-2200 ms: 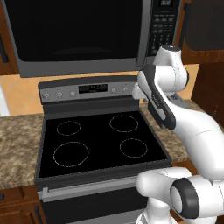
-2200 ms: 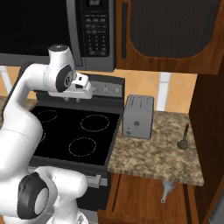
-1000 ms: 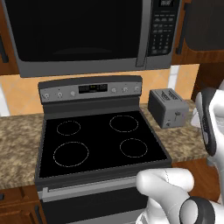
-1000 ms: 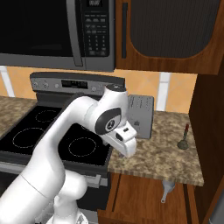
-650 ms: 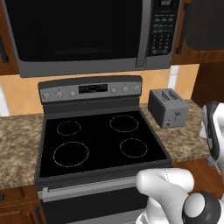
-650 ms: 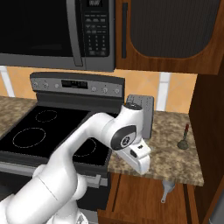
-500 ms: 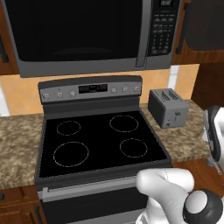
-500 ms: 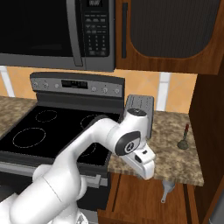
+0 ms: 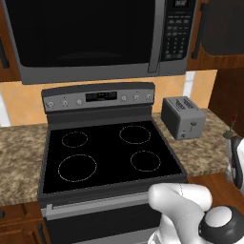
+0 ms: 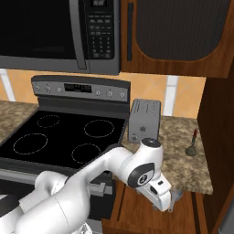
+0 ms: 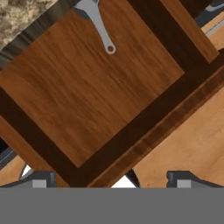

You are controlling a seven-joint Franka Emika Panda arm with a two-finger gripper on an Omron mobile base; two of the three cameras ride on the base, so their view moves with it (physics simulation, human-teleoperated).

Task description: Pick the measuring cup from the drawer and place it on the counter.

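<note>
Black stove (image 9: 109, 157) left, microwave (image 9: 95, 38) above, toaster (image 10: 145, 119) on speckled counter (image 10: 185, 155) right. Measuring cup's grey handle (image 11: 100, 28) lies in open wood drawer (image 11: 87, 96), long axis diagonal, hole end toward jaws. Gripper (image 11: 109, 178) jaws spread open, nothing held.

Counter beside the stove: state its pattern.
The counter is speckled brown-and-tan granite, clearest in the right base view.

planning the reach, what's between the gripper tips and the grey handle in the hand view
In the hand view, only bare wood drawer floor and its dark front wall lie between the gripper and the handle.
</note>
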